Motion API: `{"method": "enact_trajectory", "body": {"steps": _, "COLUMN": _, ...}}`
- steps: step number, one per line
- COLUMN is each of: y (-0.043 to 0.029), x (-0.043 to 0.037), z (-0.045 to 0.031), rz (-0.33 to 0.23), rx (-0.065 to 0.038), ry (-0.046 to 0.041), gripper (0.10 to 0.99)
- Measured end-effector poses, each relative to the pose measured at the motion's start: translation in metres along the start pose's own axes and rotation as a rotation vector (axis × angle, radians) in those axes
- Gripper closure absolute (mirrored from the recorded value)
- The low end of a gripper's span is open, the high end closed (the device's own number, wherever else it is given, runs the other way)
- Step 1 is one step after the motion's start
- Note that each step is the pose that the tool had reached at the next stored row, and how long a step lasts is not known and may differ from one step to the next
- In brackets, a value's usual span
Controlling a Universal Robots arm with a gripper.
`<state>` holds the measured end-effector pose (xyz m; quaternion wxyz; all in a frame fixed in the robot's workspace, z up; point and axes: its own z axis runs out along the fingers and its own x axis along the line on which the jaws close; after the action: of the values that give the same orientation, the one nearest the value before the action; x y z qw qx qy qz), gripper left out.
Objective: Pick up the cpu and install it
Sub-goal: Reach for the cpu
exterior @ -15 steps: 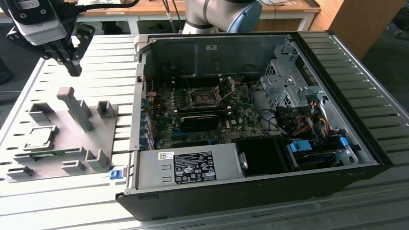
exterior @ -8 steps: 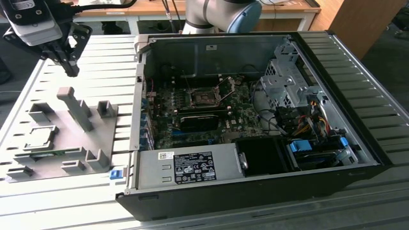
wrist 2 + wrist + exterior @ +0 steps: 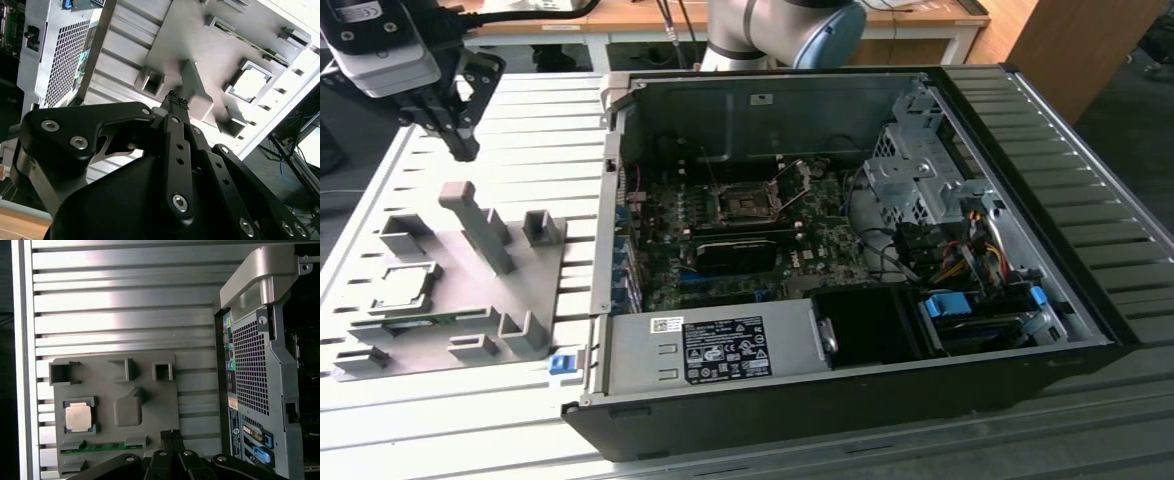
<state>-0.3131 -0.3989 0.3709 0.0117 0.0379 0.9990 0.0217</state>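
Observation:
The cpu point(image 3: 403, 288) lies flat, silvery top up, in a square pocket of the grey holder plate point(image 3: 467, 300) on the slatted table, at the exterior view's left. Both wrist views show the cpu point(image 3: 248, 84) point(image 3: 78, 417) in that pocket. My gripper point(image 3: 458, 148) hangs well above the far end of the plate, apart from the cpu, fingers pressed together with nothing between them. Its fingertips point(image 3: 177, 101) point(image 3: 171, 434) appear over the plate's tall post. The dark socket point(image 3: 747, 205) sits on the motherboard point(image 3: 720, 260) inside the open computer case.
A tall post rises from the holder plate near the cpu. A green memory stick point(image 3: 102, 446) lies in a slot beside the cpu pocket. The case's wall point(image 3: 611, 200) stands between plate and motherboard. Cables and a drive cage point(image 3: 921, 170) fill the case's right side.

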Motion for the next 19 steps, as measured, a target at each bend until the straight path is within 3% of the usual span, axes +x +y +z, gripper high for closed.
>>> {"method": "enact_trajectory", "body": {"steps": 19, "y": -0.0020, "x": 0.0256, "z": 0.0011, "rz": 0.000, "rx": 0.000, "ry": 0.0000, "gripper": 0.980}}
